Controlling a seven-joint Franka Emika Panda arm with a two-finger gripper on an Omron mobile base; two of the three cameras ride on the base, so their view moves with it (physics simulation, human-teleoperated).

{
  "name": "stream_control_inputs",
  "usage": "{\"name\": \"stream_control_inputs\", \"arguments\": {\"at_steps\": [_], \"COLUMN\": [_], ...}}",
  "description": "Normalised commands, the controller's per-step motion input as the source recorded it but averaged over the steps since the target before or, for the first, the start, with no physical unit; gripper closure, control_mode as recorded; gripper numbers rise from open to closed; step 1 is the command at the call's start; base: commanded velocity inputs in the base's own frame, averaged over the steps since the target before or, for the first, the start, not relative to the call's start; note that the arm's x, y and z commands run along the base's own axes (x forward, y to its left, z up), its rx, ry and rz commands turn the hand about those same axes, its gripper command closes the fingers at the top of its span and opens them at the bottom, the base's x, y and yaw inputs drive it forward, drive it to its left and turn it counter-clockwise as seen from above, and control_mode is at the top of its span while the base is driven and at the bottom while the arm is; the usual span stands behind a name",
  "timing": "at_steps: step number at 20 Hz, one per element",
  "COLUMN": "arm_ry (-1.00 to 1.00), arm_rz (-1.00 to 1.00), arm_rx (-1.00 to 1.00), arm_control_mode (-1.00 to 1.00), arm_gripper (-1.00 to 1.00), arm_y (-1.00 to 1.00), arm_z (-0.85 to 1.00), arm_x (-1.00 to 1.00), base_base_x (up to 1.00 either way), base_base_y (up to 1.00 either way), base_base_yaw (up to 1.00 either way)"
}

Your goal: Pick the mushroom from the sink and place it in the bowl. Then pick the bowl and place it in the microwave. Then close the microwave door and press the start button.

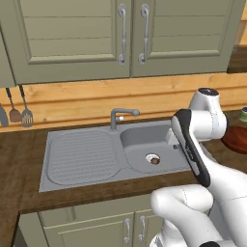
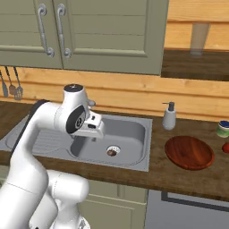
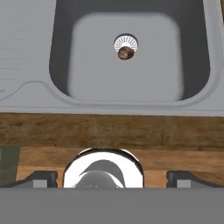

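Grey metal forms the sink [image 1: 82,157], set into a dark wood surface [image 2: 179,176] with its ribbed drainboard to the left and one deep basin to the right. The mushroom [image 3: 126,53], a small brown lump, sits on the basin floor, touching the near edge of the white drain ring [image 3: 126,43]. It also appears at the drain in the left base view [image 1: 154,161] and the right base view [image 2: 112,153].

The white arm bends at the elbow and reaches forward over the front part of the basin, with the hand turned downward toward the sink. The claw [image 3: 111,178] hangs above the front rim of the sink, its two dark fingertips [image 3: 39,179] spread wide apart and holding nothing. The mushroom lies well below and ahead of it.

The bowl [image 2: 189,152], reddish-brown and shallow, rests on the surface to the right of the sink, apart from it. A soap dispenser [image 2: 169,116] stands behind, between sink and bowl.
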Motion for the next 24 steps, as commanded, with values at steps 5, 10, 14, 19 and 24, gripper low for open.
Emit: {"name": "stream_control_inputs", "arguments": {"at_steps": [5, 10, 14, 19, 24], "arm_ry": [-0.01, 0.01, 0.06, 0.05, 0.04], "arm_rz": [0.0, 0.0, 0.0, 0.0, 0.0], "arm_rx": [0.05, 0.03, 0.0, 0.01, 0.0], "arm_control_mode": [-1.0, -1.0, -1.0, -1.0, -1.0], "arm_gripper": [-1.0, -1.0, -1.0, -1.0, -1.0], "arm_y": [0.0, -0.06, -0.15, -0.15, -0.04], "arm_z": [-0.39, -0.45, -0.35, -0.19, -0.25], "arm_x": [0.43, 0.44, 0.38, 0.29, 0.28], "base_base_x": [0.0, 0.0, 0.0, 0.0, 0.0], "base_base_y": [0.0, 0.0, 0.0, 0.0, 0.0], "base_base_yaw": [0.0, 0.0, 0.0, 0.0, 0.0]}}
